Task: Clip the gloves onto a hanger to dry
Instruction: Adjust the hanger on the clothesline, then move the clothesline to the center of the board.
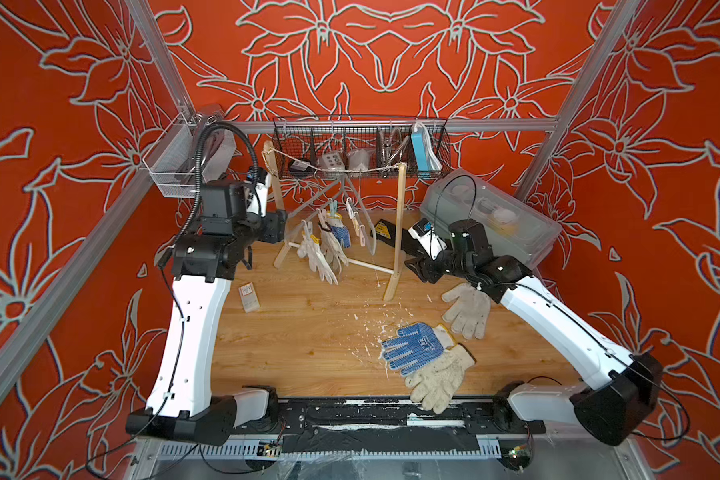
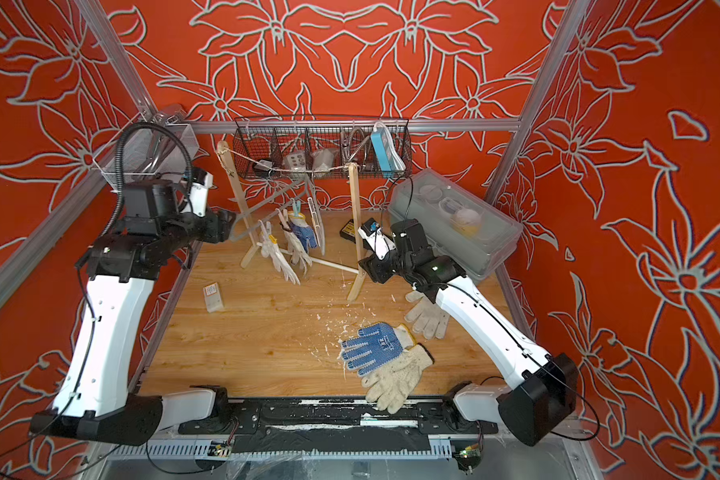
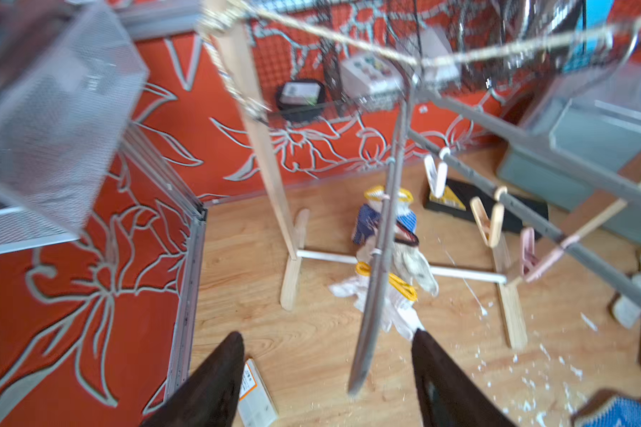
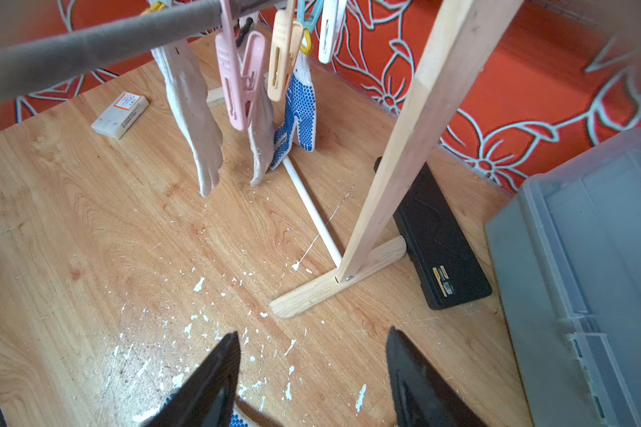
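Stands wide open at the left end effector (image 3: 326, 334), gripping nothing. Shows the grey tip of the hanger (image 3: 363, 344) between the two dark fingers (image 3: 215, 380), touching neither, so leaves the hanger free to hang from the string (image 3: 311, 31) by itself.

Stands open at the right end effector (image 4: 311, 332) too, holding nothing, up in the air over the desk (image 4: 89, 229).

Pins three gloves to the hanger just ahead of both end effectors: two white gloves (image 1: 316, 259) and one hung blue-dotted glove (image 1: 341, 235). Grips each by the cuff with a clip (image 4: 311, 18), fingers pointing down, most likely so water can drip off.

Leaves three more flat on the desk, behind the right end effector and near its arm: a plain glove (image 1: 466, 309), a loose blue-dotted glove (image 1: 416, 347) and a fuzzy glove (image 1: 437, 384) partly under it. Not clipped yet, so waiting for a turn.

Has empty clips (image 3: 491, 222) on the hanger's other bar, ahead of the left end effector and over toward the right one. Looks like room for the rest. Seems best to grab the next glove with the right end effector, being much nearer to the loose ones.
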`<state>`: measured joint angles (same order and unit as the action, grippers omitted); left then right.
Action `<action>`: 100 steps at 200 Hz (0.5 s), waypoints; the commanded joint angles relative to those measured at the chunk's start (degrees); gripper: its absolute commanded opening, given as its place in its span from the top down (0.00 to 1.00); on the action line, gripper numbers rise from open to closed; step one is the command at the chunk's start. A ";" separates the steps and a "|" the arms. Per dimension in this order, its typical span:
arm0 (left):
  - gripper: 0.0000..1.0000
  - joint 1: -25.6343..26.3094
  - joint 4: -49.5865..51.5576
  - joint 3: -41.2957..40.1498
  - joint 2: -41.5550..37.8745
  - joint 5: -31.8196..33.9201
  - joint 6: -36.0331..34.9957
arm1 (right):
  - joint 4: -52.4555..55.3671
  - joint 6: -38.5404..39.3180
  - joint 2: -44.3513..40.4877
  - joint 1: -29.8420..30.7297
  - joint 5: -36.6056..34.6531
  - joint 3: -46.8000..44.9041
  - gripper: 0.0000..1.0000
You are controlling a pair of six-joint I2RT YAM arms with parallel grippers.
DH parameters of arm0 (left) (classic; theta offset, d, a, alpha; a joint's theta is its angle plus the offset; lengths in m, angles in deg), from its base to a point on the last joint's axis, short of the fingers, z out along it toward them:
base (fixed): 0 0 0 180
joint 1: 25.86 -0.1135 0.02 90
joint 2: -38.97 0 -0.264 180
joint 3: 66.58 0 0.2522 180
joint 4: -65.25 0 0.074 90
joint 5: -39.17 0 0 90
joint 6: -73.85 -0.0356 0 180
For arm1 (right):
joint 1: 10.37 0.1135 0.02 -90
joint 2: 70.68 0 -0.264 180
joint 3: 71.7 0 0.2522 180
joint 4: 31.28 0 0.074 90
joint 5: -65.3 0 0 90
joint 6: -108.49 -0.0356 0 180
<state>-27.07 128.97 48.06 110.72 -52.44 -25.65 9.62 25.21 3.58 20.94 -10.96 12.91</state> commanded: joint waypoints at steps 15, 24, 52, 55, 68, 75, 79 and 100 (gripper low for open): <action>0.30 -4.07 -3.73 2.63 1.41 -0.52 2.66 | 3.24 0.30 -2.28 -0.72 -1.68 -1.21 0.34; 0.30 -4.83 -4.95 2.48 2.82 -0.42 2.47 | 3.36 0.24 -2.93 -0.81 -1.91 -1.69 0.34; 0.30 -6.35 -10.70 1.51 9.66 -2.31 1.06 | 3.54 0.05 -4.24 -0.99 -2.17 -2.80 0.33; 0.30 -6.35 -11.46 1.51 10.31 -2.53 0.87 | 3.60 0.05 -4.36 -1.06 -2.26 -2.93 0.33; 0.30 -6.35 -14.83 1.27 13.01 -3.54 0.65 | 3.71 -0.01 -5.11 -1.21 -2.31 -3.47 0.33; 0.29 -6.35 -16.20 1.33 14.45 -3.88 0.58 | 3.88 -0.04 -5.54 -1.30 -2.39 -3.90 0.32; 0.29 -6.37 -16.95 1.34 15.28 -3.84 0.49 | 4.02 -0.09 -5.80 -1.31 -2.48 -4.23 0.32; 0.29 -6.46 -22.23 -0.09 18.67 -3.04 0.56 | 4.00 -0.38 -7.61 -1.65 -2.83 -5.90 0.32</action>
<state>-33.30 114.74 49.00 127.48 -54.58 -24.27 12.39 25.21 -1.58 19.87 -12.51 9.15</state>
